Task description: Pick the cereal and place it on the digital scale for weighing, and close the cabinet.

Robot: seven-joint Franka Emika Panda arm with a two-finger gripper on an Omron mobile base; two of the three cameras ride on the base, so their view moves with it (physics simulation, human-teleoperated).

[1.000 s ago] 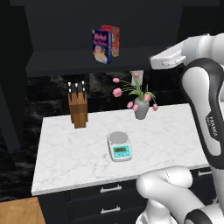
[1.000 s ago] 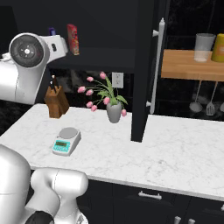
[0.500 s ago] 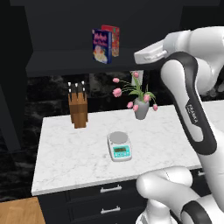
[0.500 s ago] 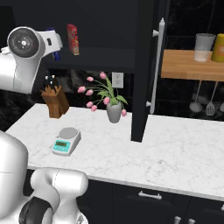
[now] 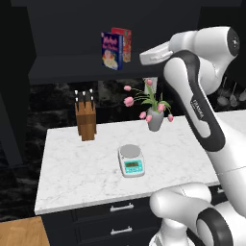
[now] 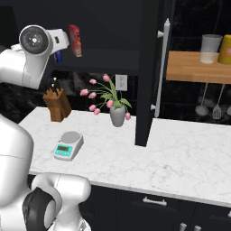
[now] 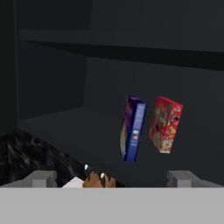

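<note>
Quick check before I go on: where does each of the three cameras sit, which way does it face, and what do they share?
Left base view: behind the arm's left, facing the counter and open cabinet; the white arm rises at right.
Right base view: behind its right, facing the same counter and cabinet door; the arm is at left.
Hand view: on the hand, facing into the cabinet; the open end effector frames its bottom.
Shared: both base views show the digital scale, knife block and tulip vase; all three show the blue cereal and red cereal box.
</note>
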